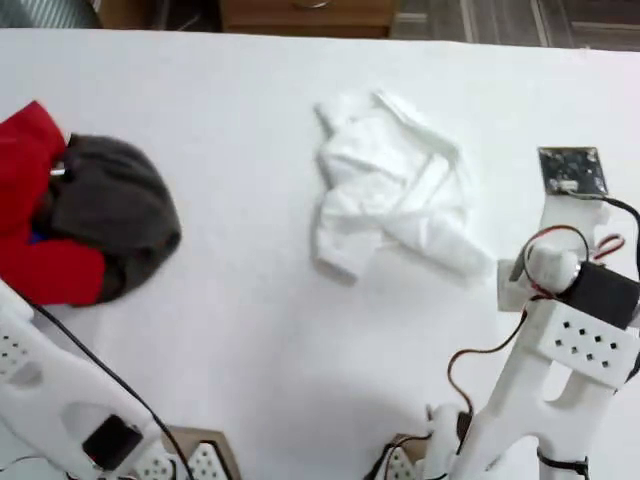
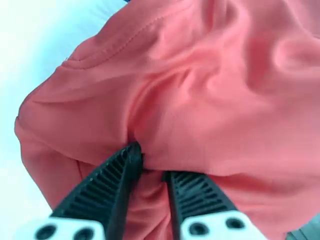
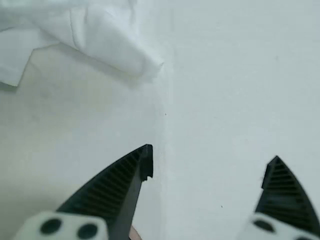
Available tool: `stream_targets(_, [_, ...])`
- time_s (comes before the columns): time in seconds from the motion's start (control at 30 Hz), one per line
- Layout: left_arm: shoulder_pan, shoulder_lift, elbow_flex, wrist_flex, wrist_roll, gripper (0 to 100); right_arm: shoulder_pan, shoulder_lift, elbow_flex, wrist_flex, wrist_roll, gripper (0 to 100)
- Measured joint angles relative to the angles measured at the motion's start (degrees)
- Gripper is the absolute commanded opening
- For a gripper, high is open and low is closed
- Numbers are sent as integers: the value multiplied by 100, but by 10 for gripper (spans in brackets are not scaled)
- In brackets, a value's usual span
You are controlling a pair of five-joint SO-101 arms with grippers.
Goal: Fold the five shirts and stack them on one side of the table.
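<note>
A crumpled white shirt (image 1: 390,195) lies mid-table, one sleeve (image 3: 112,47) trailing toward the right arm (image 1: 575,335). My right gripper (image 3: 210,165) hovers open over bare table just short of that sleeve end, holding nothing. At the table's left edge a red shirt (image 1: 35,215) lies bunched, with a dark grey shirt (image 1: 115,210) heaped on and beside it. My left gripper (image 2: 150,162) is shut on a fold of the red shirt (image 2: 200,90), its black ribbed fingers (image 2: 107,187) pinching the cloth. The left arm (image 1: 60,395) runs off the left edge.
The white table (image 1: 230,90) has open room at the front centre and along the back. Its far edge meets wooden furniture (image 1: 310,15). The arm bases (image 1: 200,460) stand at the near edge, with loose cables by the right arm.
</note>
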Motion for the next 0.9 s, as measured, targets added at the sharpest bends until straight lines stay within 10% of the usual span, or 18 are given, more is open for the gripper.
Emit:
stream_targets(0.13, [-9,-18,0,0,0,277,-211,0,0,0,0,348])
stream_targets(0.57, [905,-185,-1697,0,0,253,-888,0,0,0,-62,348])
stream_targets(0.9, [2585,-967,-2154,0,0,252,-1714,0,0,-967,-1582,348])
